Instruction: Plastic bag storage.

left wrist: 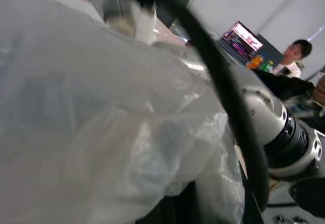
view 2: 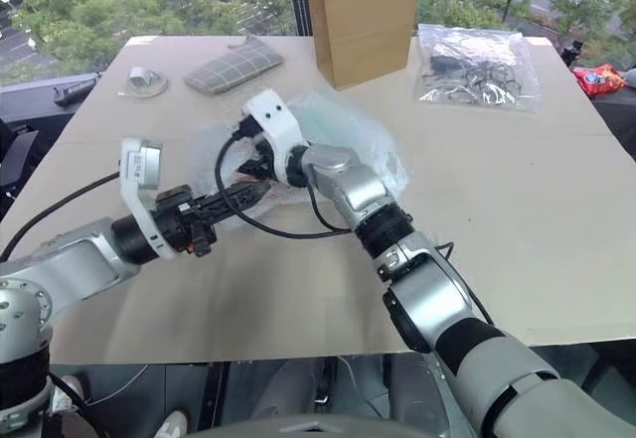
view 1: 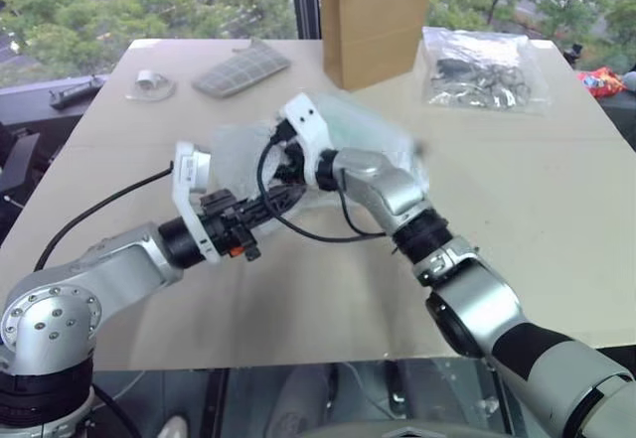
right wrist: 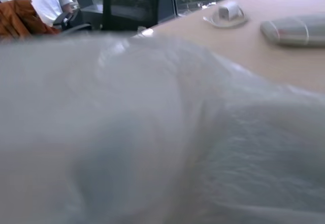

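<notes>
Beige surface (view 2: 556, 210): crinkly translucent whitish plastic bag (view 2: 348, 125) is gathered, pinched in the closed left hand (view 2: 256, 189); the right hand's state cannot be told; a regrasp is likely needed next.

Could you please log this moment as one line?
plastic bag: mid-table, crumpled | left end effector: shut, at bag | right end effector: at bag | brown paper bag: upright behind

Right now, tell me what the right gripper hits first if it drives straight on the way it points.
The plastic bag: the right gripper points into the crumpled film, which lies right in front of its wrist camera. The left gripper looks close behind, though depth is unclear.
</notes>
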Action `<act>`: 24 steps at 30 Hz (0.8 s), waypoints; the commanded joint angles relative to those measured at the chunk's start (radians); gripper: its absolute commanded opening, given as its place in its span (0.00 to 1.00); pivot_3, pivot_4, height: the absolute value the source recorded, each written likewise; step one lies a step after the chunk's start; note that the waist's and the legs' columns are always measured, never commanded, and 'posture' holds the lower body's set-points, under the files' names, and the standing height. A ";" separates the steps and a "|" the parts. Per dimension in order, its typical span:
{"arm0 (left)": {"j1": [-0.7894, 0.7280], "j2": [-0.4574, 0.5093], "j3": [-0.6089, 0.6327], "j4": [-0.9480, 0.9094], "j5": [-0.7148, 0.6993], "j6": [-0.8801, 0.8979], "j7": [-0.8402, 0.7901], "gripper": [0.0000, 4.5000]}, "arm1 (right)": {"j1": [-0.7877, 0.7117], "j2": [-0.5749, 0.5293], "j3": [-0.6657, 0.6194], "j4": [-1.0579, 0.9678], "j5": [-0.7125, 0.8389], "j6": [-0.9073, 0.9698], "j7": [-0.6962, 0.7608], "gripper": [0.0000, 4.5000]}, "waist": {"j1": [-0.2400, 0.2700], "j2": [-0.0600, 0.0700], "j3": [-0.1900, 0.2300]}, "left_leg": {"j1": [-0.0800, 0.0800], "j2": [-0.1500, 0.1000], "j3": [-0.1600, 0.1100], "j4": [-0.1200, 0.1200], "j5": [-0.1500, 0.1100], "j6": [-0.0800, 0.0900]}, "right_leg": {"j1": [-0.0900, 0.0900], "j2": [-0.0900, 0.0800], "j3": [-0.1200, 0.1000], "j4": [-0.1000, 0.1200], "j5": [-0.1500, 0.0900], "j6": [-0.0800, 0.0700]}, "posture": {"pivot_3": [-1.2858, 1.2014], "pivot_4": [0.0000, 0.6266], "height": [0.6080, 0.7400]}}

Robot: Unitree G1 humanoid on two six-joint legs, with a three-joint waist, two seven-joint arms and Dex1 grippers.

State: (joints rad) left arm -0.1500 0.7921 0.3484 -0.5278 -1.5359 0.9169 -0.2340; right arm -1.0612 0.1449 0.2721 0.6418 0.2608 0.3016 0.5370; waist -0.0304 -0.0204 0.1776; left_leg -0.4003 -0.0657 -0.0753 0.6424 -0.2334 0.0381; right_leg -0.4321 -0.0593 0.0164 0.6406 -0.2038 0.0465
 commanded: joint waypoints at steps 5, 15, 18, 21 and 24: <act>-0.026 -0.026 0.032 0.033 -0.029 -0.064 0.085 0.00 | 0.225 -0.181 0.007 -0.599 -0.014 0.182 0.038 0.98 | 0.002 0.000 0.000 | 0.000 0.001 -0.001 -0.002 0.000 -0.002 | -0.001 -0.003 0.000 0.001 -0.001 -0.002 | 0.52 0.24 1.00; -0.082 -0.034 0.001 0.087 0.009 -0.061 0.084 0.00 | 0.449 -0.555 -0.050 -1.181 -0.081 0.521 -0.045 0.98 | 0.014 0.000 0.000 | 0.001 0.002 0.001 -0.001 0.000 -0.002 | 0.000 -0.003 0.000 0.002 -0.001 -0.002 | 0.52 0.24 1.00; -0.089 -0.035 -0.002 0.092 0.014 -0.057 0.081 0.00 | 0.469 -0.567 -0.060 -1.203 -0.099 0.577 -0.086 0.98 | 0.015 0.000 0.000 | 0.001 0.002 0.001 -0.001 0.000 -0.002 | 0.000 -0.003 0.000 0.002 -0.001 -0.001 | 0.52 0.24 1.00; -0.097 -0.031 -0.008 0.092 0.022 -0.051 0.071 0.00 | 0.490 -0.554 -0.036 -1.174 -0.106 0.611 -0.106 0.98 | 0.017 0.000 0.000 | 0.001 0.001 0.001 0.000 0.000 -0.002 | 0.000 -0.003 0.000 0.002 -0.001 -0.001 | 0.52 0.24 1.00; -0.106 -0.026 -0.006 0.088 0.026 -0.049 0.070 0.00 | 0.515 -0.561 0.008 -1.058 -0.167 0.538 -0.129 0.98 | 0.018 0.000 0.000 | 0.001 0.001 0.001 0.000 0.000 -0.002 | 0.000 -0.003 0.000 0.001 -0.001 -0.001 | 0.52 0.24 1.00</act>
State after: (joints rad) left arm -0.2400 0.7541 0.3351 -0.4208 -1.5127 0.8691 -0.1527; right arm -0.5586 -0.4054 0.2645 -0.4552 0.1378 0.8908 0.4262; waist -0.0124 -0.0206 0.1773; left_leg -0.3991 -0.0644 -0.0742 0.6423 -0.2329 0.0364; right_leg -0.4317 -0.0625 0.0164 0.6421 -0.2048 0.0451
